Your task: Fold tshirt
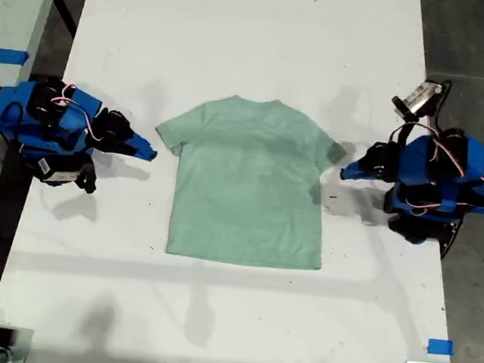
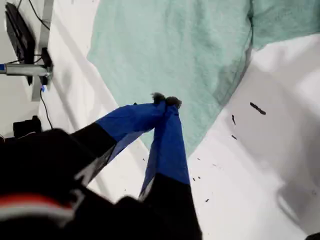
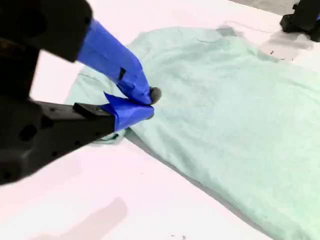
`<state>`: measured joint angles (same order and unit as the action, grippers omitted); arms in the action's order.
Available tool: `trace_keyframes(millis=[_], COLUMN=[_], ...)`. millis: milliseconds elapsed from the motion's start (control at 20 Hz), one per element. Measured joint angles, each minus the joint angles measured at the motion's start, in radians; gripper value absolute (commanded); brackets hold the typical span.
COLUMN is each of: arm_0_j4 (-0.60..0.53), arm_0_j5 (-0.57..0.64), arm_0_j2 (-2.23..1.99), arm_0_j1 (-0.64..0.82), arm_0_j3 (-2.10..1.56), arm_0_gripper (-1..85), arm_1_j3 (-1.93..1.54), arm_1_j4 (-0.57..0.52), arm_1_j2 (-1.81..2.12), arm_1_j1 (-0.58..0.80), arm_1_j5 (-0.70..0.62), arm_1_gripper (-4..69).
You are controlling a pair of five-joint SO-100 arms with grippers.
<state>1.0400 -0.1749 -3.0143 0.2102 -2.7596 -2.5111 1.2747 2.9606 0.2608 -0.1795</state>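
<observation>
The pale mint-green short-sleeved soft cloth t-shirt [image 1: 250,182] lies flat and spread out in the middle of the long white table [image 1: 212,316]. Its neck points to the top of the exterior view and its straight bottom edge points to the bottom of that view. So its long way runs from top to bottom there. One short sleeve sticks out to each side, toward my two arms.

My first gripper [image 1: 346,172] is on the exterior view's right. Its blue jaws are pressed together and hold nothing. The tip sits just beside the sleeve on that side. In the first wrist view the closed tip [image 2: 165,102] shows over the edge of the green cloth [image 2: 175,50]. A few small black marks [image 2: 257,108] dot the table near it.

My second gripper [image 1: 149,154] is on the exterior view's left, and its tip is just beside the other sleeve. In the second wrist view its jaws [image 3: 147,102] are closed too, right over the sleeve of the shirt [image 3: 240,115]. They do not touch the cloth but only hang above it.

A small piece of blue tape [image 1: 440,346] is stuck near the exterior view's bottom right corner of the table.
</observation>
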Motion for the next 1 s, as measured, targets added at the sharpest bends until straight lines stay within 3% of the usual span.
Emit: trace_keyframes(millis=[150, 500, 750, 1000], arm_0_j4=[0.109, 0.316, 0.396, 0.431], arm_0_j5=[0.176, 0.552, 0.718, 0.79], arm_0_j2=[0.273, 0.716, 0.936, 1.06], arm_0_j1=[0.114, 0.402, 0.529, 0.566], arm_0_j3=[0.282, 0.735, 0.902, 0.948], arm_0_gripper=[0.1, 0.1, 0.1, 0.1], arm_1_j3=[0.245, 0.813, 0.948, 0.954], arm_1_j4=[0.069, 0.37, 0.388, 0.388], arm_1_j2=[-0.262, -0.741, -0.959, -1.011], arm_1_j1=[0.063, 0.272, 0.344, 0.385], arm_1_j5=[-0.123, -0.439, -0.607, -0.689], arm_1_gripper=[-0.9, -0.9, -0.9, -0.2])
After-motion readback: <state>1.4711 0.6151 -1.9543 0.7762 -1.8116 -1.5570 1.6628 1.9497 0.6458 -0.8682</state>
